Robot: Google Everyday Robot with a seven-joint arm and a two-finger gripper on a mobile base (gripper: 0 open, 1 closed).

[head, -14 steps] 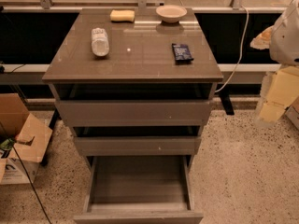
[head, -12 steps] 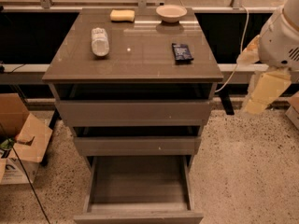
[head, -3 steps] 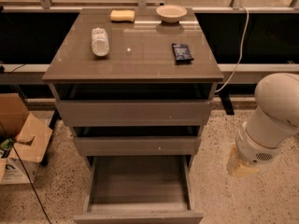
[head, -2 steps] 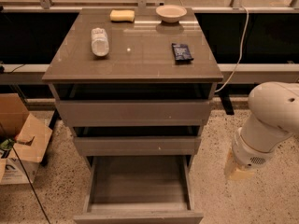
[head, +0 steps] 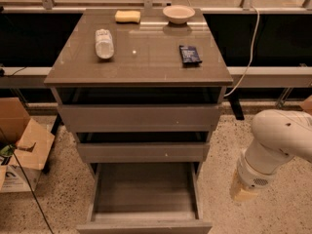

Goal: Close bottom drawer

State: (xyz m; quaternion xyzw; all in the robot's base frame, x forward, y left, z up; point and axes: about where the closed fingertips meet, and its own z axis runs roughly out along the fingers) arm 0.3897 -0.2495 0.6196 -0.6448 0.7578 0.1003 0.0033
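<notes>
The bottom drawer [head: 145, 193] is the lowest of three grey-brown drawers and stands pulled far out, its flat front [head: 146, 227] at the lower edge of the camera view. Its grey inside is bare. My gripper [head: 242, 193] hangs at the end of the white arm [head: 280, 138], low over the floor to the right of the open drawer, about level with its right side wall. It is apart from the drawer and holds nothing that I can see.
The top drawer [head: 141, 117] and middle drawer [head: 142, 151] stick out slightly. On the cabinet top lie a plastic bottle [head: 104, 43], a yellow sponge [head: 127, 16], a bowl [head: 178, 13] and a dark packet [head: 189, 54]. A cardboard box [head: 22, 145] stands at left. A cable [head: 249, 48] hangs at right.
The arm has come down from the upper right to the floor level right of the bottom drawer, then drifted slightly left toward it. The drawer has not moved.
</notes>
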